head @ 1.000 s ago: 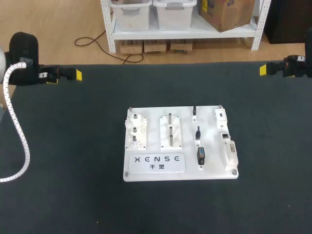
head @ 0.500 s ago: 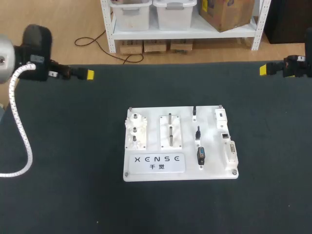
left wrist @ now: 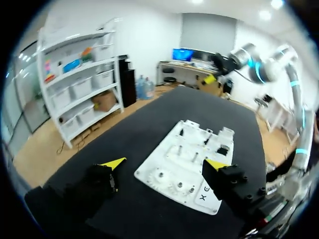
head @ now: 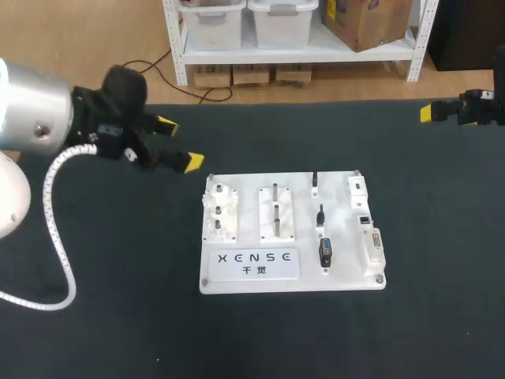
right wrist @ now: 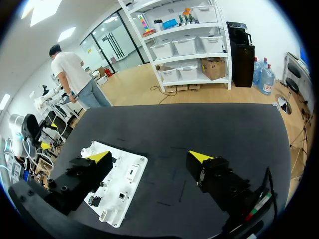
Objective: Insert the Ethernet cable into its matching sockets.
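Note:
A white practice board (head: pixel 292 286) lies at the table's middle. On its right half stand a black plug block (head: pixel 324 253) and two thin black pieces (head: pixel 319 213); small sockets (head: pixel 364 219) line its right edge. I cannot make out an Ethernet cable as such. My left gripper (head: pixel 180 144) hovers open just off the board's back left corner, nothing between its fingers. In the left wrist view the board (left wrist: pixel 199 144) lies ahead of the left gripper (left wrist: pixel 164 164). My right gripper (right wrist: pixel 149 156) stands open and empty at the table's far right back edge (head: pixel 442 111), well away from the board (right wrist: pixel 130 172).
The board's left half carries a white fixture with pegs (head: pixel 219 213), a plate with three upright pins (head: pixel 275 212) and a printed label plate (head: pixel 252 264). Dark table mat (head: pixel 110 300) spreads wide all around the board.
My left arm has swung in from the table's back left corner toward the board, and its gripper has turned. The right arm and the board have stayed put.

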Controlling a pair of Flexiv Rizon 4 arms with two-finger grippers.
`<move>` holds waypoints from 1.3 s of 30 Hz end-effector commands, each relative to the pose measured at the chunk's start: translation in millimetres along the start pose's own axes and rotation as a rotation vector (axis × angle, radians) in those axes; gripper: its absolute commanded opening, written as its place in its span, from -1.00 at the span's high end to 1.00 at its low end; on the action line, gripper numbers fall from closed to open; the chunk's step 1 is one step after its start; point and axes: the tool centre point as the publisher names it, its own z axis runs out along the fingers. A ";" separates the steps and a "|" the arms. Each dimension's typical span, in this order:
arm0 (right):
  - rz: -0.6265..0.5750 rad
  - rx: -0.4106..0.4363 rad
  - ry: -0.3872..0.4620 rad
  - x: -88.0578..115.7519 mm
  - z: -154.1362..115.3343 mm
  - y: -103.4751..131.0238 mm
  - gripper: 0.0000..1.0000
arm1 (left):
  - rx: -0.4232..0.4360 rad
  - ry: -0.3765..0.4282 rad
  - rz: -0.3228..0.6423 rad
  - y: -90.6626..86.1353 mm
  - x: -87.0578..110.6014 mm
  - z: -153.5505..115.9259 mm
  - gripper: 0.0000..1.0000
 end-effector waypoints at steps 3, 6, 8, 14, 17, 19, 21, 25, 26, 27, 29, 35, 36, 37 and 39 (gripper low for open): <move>-0.001 -0.001 0.000 0.1 -0.5 -0.3 -1.00 | 0.530 -0.297 0.558 -7.9 8.4 17.8 -1.00; -0.001 -0.001 0.000 0.1 -0.5 -0.3 -1.00 | 0.569 -0.297 0.557 -15.0 12.3 26.9 -1.00; -0.001 -0.001 0.000 0.1 -0.5 -0.3 -1.00 | 0.581 -0.295 0.562 -21.0 14.7 32.4 -1.00; -0.001 -0.001 0.000 0.1 -0.5 -0.3 -1.00 | 0.600 -0.290 0.563 -36.1 23.3 43.1 -1.00; -0.001 -0.001 0.000 0.1 -0.5 -0.3 -1.00 | 0.585 -0.263 0.543 -44.1 29.6 48.9 -1.00; -0.001 -0.001 0.000 0.1 -0.5 -0.3 -1.00 | 0.576 -0.253 0.533 -48.6 31.0 51.0 -1.00; -0.001 -0.001 0.000 0.1 -0.5 -0.3 -1.00 | 0.556 -0.242 0.513 -52.2 33.7 53.1 -1.00; -0.001 -0.001 0.000 0.1 -0.5 -0.3 -1.00 | 0.526 -0.227 0.476 -60.5 41.4 55.8 -1.00; -0.001 -0.001 0.000 0.1 -0.5 -0.3 -1.00 | 0.515 -0.221 0.460 -62.5 44.1 56.3 -1.00; -0.001 -0.001 0.000 0.1 -0.5 -0.3 -1.00 | 0.506 -0.216 0.454 -64.2 46.1 56.6 -1.00; -0.001 -0.001 0.000 0.1 -0.5 -0.3 -1.00 | 0.487 -0.210 0.430 -67.4 49.9 56.7 -1.00; -0.001 -0.001 0.000 0.1 -0.5 -0.3 -1.00 | 0.429 -0.194 0.371 -75.0 60.2 58.0 -1.00; -0.001 -0.001 0.000 0.1 -0.5 -0.3 -1.00 | 0.425 -0.195 0.364 -75.7 61.2 58.0 -1.00; -0.001 -0.001 0.000 0.1 -0.5 -0.3 -1.00 | 0.419 -0.193 0.356 -76.4 62.0 58.0 -1.00; -0.001 -0.001 0.000 0.1 -0.5 -0.3 -1.00 | 0.387 -0.183 0.342 -77.5 62.4 58.4 -1.00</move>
